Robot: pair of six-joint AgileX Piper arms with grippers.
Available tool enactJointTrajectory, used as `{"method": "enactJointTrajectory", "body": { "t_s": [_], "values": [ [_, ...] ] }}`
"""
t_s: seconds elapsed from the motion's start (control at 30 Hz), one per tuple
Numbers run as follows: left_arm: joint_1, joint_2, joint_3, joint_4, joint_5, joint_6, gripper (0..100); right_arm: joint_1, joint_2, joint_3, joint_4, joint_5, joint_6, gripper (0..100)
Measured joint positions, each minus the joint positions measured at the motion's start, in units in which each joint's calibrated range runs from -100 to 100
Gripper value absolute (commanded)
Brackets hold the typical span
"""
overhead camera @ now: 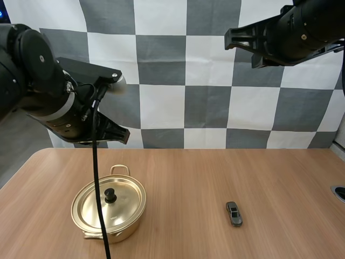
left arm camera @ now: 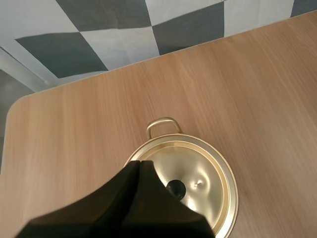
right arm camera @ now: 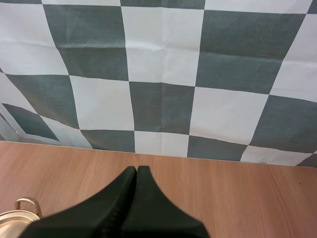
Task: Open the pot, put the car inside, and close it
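Note:
A gold pot (overhead camera: pixel 108 209) stands on the wooden table at front left, its lid on, with a black knob (overhead camera: pixel 110 195) in the middle. A small grey toy car (overhead camera: pixel 234 213) lies flat on the table to the right of it. My left gripper (overhead camera: pixel 123 135) hangs well above and behind the pot. In the left wrist view it (left arm camera: pixel 140 163) is shut on nothing, a single dark wedge over the lid (left arm camera: pixel 203 183) near the knob (left arm camera: pixel 175 188). High at the back right is my right gripper (overhead camera: pixel 230 39), also shut and empty (right arm camera: pixel 136 169).
Bare wood (overhead camera: pixel 183 183) lies between the pot and the car. A round fitting (overhead camera: pixel 339 192) sits at the table's right edge. The table's rounded far left corner (left arm camera: pixel 20 101) is behind the pot.

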Motion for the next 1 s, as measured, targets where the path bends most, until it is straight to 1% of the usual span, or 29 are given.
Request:
{"method": "enactJointTrajectory", "body": {
  "t_s": [0.17, 0.23, 0.27, 0.3, 0.33, 0.43, 0.47, 0.5, 0.6, 0.73, 0.9, 1.0],
  "values": [
    [0.0, -2.1, 0.0, -0.1, 0.2, 0.0, 0, 0.0, 0.0, 0.0, 0.0, 0.0, 0.0, 0],
    [0.0, -2.3, 0.0, -0.1, 0.2, 0.0, 5, 0.0, 0.0, 0.0, 0.1, 0.0, 0.0, 0],
    [0.0, -2.1, 0.0, 0.1, 0.2, 0.0, 11, 0.0, 0.0, 0.0, 0.1, 0.0, 0.0, 0],
    [0.0, -1.5, 0.0, 0.3, 0.2, 0.0, 20, 0.0, 0.0, 0.0, 0.1, 0.0, 0.0, 0],
    [0.0, -0.8, 0.0, 0.8, 0.2, 0.4, 31, 0.0, 0.0, 0.0, 0.1, 0.0, 0.0, 0],
    [0.0, 1.5, 0.0, 2.8, 0.2, 2.1, 73, 0.0, 0.0, 0.0, 0.3, 0.0, 0.0, 0],
    [0.0, 1.9, 0.0, 3.5, 0.2, 2.5, 91, 0.0, 0.0, 0.0, 0.3, 0.0, 0.0, 0],
    [0.0, 2.0, 0.0, 3.9, 0.2, 3.1, 100, 0.0, 0.0, 0.0, 0.3, 0.0, 0.0, 0],
    [0.0, 1.6, 0.0, 3.0, 0.2, 6.6, 100, 0.0, 0.0, 0.0, 0.3, 0.0, 0.0, 0],
    [0.0, 1.2, 0.0, -0.8, 0.2, 10.6, 100, 0.0, 0.0, 0.0, 0.3, 0.0, 0.0, 0],
    [0.0, 2.2, 1.9, -7.9, 0.2, 11.1, 100, 0.0, 0.0, 0.0, 0.3, 0.0, 0.0, 0],
    [0.0, 3.0, 5.4, -10.4, 0.2, 10.4, 100, 0.0, 0.0, 0.0, 0.3, 0.0, 0.0, 0]
  ]
}}
